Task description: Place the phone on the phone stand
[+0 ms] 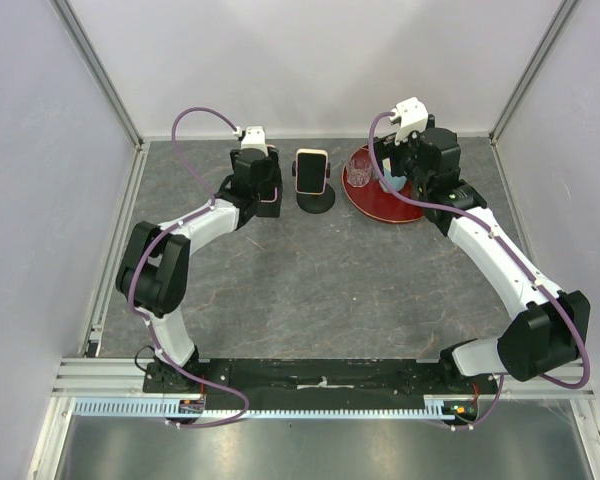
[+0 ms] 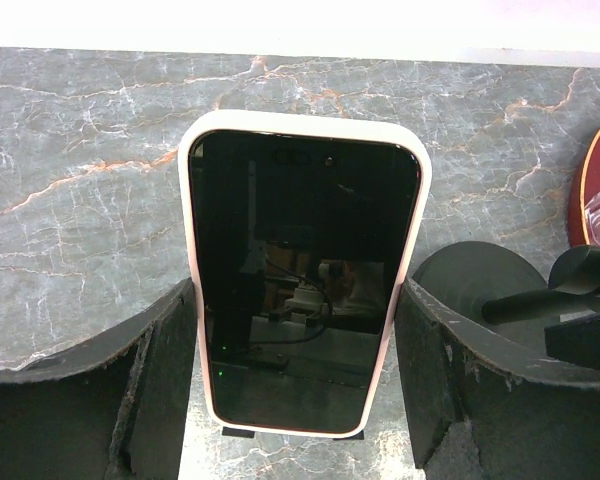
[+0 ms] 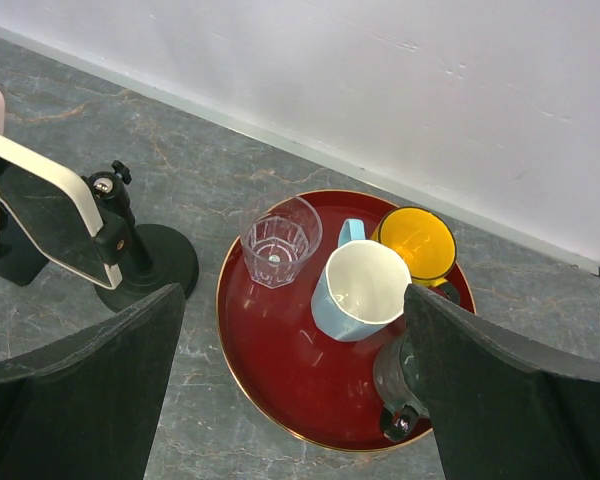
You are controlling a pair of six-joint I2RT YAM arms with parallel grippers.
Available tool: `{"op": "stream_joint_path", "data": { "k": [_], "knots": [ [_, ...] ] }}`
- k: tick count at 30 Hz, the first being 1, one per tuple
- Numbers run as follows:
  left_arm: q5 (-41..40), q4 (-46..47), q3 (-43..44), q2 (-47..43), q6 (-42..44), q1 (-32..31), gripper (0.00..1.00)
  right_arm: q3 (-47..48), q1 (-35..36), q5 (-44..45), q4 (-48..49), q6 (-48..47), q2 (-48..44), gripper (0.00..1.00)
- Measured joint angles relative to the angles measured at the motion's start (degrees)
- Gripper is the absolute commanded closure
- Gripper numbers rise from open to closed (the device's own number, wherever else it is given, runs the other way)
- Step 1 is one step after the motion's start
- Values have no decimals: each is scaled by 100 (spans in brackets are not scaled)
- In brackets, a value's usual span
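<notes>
Phone [image 1: 312,170] sits upright on its stand [image 1: 316,200] at the back of the table [image 1: 310,290], screen facing the arms. We note the left gripper [image 1: 263,195] just beside the stand, closed on a phone. In its wrist view the fingers [image 2: 170,350] spread to either side of the phone, and they touch its edges. Right gripper [image 1: 400,180] hangs over the red tray [image 1: 380,210], released and grasping nothing. Tray carries a glass [image 3: 278,240], a pale blue cup [image 3: 360,290] and a yellow cup [image 3: 417,245].
</notes>
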Motion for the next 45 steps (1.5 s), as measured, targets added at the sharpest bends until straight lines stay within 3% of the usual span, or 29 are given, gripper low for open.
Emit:
{"op": "stream_joint_path", "data": {
  "k": [9, 13, 16, 30, 40, 45],
  "knots": [
    [-48, -52, 13, 0, -94, 0, 41, 0, -2, -37, 0, 0, 7, 2],
    [-37, -109, 37, 0, -96, 2, 10, 0, -4, -42, 0, 0, 15, 2],
    [57, -201, 70, -9, -114, 24, 0, 0, -4, -44, 0, 0, 15, 2],
    [721, -1016, 59, -643, -470, 269, 0, 0, -4, -66, 0, 0, 22, 2],
    [1661, -1622, -1392, -3099, -1368, 1445, 0, 0, -4, -59, -2, 68, 57, 2],
    [1941, -2192, -1764, -4367, -1434, 1569, 0, 15, -4, 52, -2, 356, 85, 2]
  ]
}}
